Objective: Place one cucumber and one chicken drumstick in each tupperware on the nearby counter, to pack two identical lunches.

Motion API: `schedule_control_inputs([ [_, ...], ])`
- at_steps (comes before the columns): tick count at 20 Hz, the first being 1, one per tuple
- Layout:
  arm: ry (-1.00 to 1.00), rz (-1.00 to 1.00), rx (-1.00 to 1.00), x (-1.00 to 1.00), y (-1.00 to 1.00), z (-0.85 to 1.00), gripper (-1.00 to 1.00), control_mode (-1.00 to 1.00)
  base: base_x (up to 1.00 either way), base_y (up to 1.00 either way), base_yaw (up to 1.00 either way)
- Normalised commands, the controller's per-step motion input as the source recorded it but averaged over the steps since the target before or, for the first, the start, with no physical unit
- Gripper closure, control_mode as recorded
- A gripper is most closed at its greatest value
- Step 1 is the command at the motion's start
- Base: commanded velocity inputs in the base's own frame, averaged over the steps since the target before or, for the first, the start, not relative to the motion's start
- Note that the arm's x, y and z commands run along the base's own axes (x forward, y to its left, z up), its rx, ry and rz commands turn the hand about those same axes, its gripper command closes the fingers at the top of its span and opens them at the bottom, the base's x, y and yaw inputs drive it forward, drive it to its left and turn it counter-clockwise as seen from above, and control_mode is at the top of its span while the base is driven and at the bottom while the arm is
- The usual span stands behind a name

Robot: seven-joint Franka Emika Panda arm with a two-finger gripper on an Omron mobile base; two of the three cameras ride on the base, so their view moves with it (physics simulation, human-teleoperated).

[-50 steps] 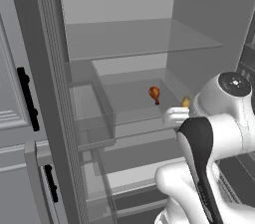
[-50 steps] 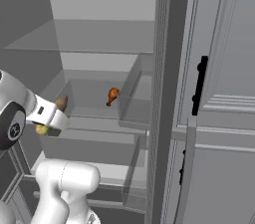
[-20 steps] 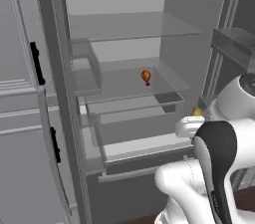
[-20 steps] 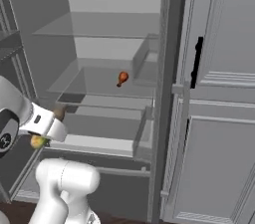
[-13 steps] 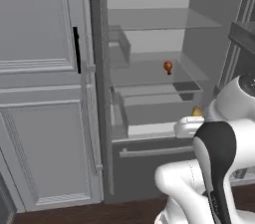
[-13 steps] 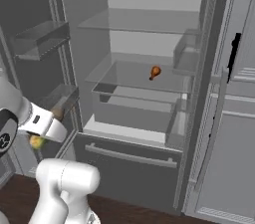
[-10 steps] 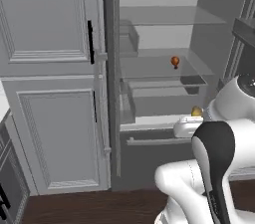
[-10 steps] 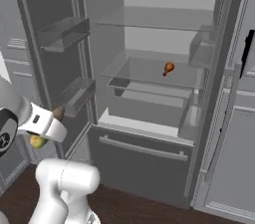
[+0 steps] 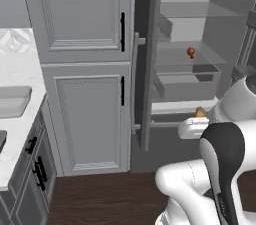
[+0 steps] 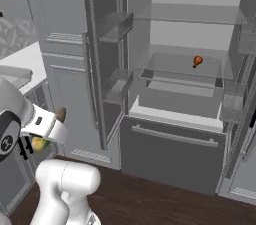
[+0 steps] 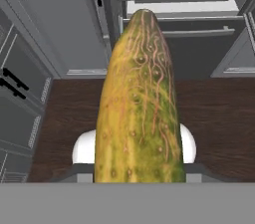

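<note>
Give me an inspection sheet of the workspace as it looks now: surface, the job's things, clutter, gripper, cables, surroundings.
Surface: white marble counter at the left, beside the tall cabinet.
Job's things: cucumber in the gripper; chicken drumstick on a shelf in the open fridge; grey tupperware on the counter.
Clutter: nothing seen.
Gripper: gripper shut on the cucumber, held over the dark wooden floor.
Cables: nothing seen.
Surroundings: grey panelled cabinet, fridge door open.

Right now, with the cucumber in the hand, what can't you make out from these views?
- Finger pads: in the hand view the cucumber covers them.
- Hand: the right base view's edge cuts off part of it.
- Tupperware: the left base view's edge cuts off one; contents unseen.
- Drumstick on the fridge shelf: too small for detail.
</note>
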Motion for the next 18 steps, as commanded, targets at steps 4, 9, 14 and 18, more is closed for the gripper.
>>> schedule_control_inputs([
  [4,0.0,0.0,0.0,0.0,0.0,0.0,1.0,1.0,0.06,0.95,-0.35],
  [9,0.0,0.0,0.0,0.0,0.0,0.0,1.0,1.0,0.12,0.68,-0.21],
  [14,0.0,0.0,0.0,0.0,0.0,0.0,1.0,1.0,0.4,0.43,-0.01],
  [18,0.0,0.0,0.0,0.0,0.0,0.0,1.0,1.0,0.71,0.44,0.0],
])
